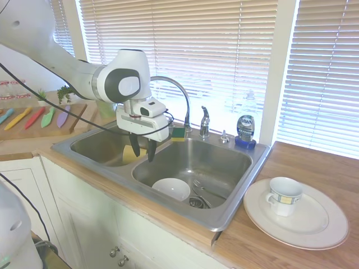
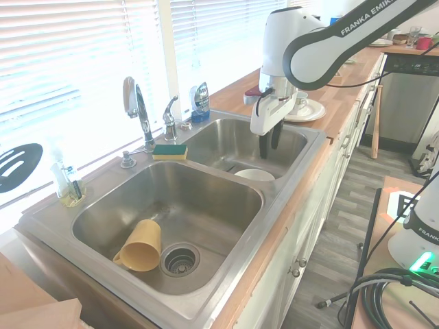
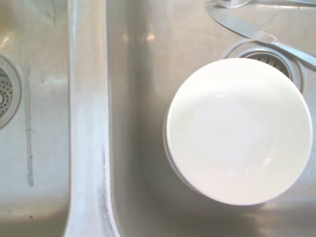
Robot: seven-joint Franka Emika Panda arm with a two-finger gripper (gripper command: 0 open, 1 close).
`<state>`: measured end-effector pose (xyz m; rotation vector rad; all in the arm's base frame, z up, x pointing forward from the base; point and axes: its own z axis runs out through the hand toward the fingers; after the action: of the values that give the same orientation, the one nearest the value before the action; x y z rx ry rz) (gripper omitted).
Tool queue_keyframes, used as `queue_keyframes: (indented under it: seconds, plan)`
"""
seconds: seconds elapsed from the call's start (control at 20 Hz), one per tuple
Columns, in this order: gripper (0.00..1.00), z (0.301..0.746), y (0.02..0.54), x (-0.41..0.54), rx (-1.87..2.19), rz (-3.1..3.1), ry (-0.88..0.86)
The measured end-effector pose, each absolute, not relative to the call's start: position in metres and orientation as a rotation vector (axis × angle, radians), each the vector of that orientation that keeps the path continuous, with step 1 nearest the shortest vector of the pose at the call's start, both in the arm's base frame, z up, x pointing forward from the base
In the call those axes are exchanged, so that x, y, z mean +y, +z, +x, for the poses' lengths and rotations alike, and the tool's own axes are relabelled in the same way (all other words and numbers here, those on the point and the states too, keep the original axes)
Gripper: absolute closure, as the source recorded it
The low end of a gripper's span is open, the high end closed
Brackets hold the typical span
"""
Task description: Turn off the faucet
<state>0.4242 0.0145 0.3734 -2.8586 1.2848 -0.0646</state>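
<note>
Gripper (image 1: 141,152) hangs empty, fingers wide open, over the double sink's (image 1: 224,216) divider, above a white bowl (image 3: 239,129) in the basin. Farther back, on the sink's rear rim, stands the faucet (image 2: 137,106).

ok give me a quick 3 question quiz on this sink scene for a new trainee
1. True or false: the end effector is touching the faucet lever.
2. Multiple choice: what lies in the basin under the end effector? A) a yellow cup B) a white bowl C) a sponge
3. Fill in: the mug stands on a white ____ on the counter.

Key
1. False. It hangs over the sink, apart from the lever.
2. B. The white bowl lies there; the yellow cup is in the other basin, and the sponge is on the rim.
3. plate
</note>
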Motion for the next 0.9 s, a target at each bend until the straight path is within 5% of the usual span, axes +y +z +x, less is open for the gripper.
queue_keyframes:
  seconds: [0.55, 0.9]
  plan:
    - [1.00, 0.429, 0.377, 0.003, 1.335, -2.824, -0.132]
    - [1.00, 0.504, 0.388, 0.006, 1.383, -2.752, -0.267]
